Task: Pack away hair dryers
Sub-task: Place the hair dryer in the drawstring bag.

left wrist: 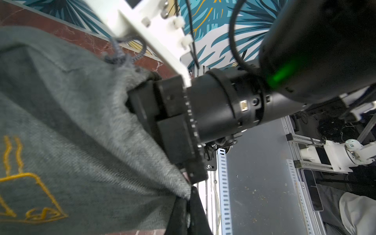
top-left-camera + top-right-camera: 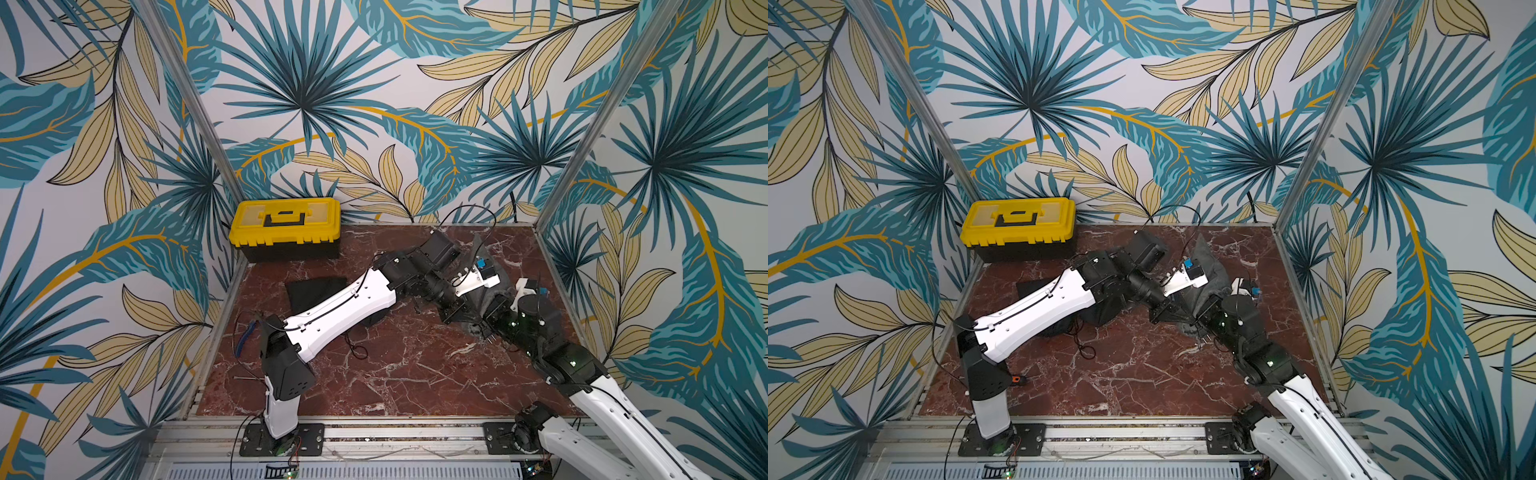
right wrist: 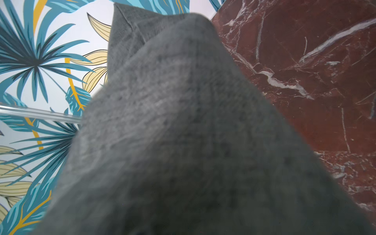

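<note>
No hair dryers show in any view. A grey drawstring pouch (image 2: 500,286) with gold stitching (image 1: 30,179) is held up at the right of the marble table (image 2: 415,374). My left gripper (image 1: 188,205) is shut on the edge of the pouch's mouth. The black body of my right gripper (image 1: 162,122) pushes into that mouth, and its fingers are hidden inside. In the right wrist view the grey pouch (image 3: 183,122) fills most of the picture. Whatever is inside the pouch cannot be seen.
A yellow toolbox (image 2: 286,228) stands shut at the back left corner. A black pouch (image 2: 311,291) lies flat under my left arm, with a thin dark cord (image 2: 357,349) trailing on the marble. Patterned walls close in the left, back and right sides.
</note>
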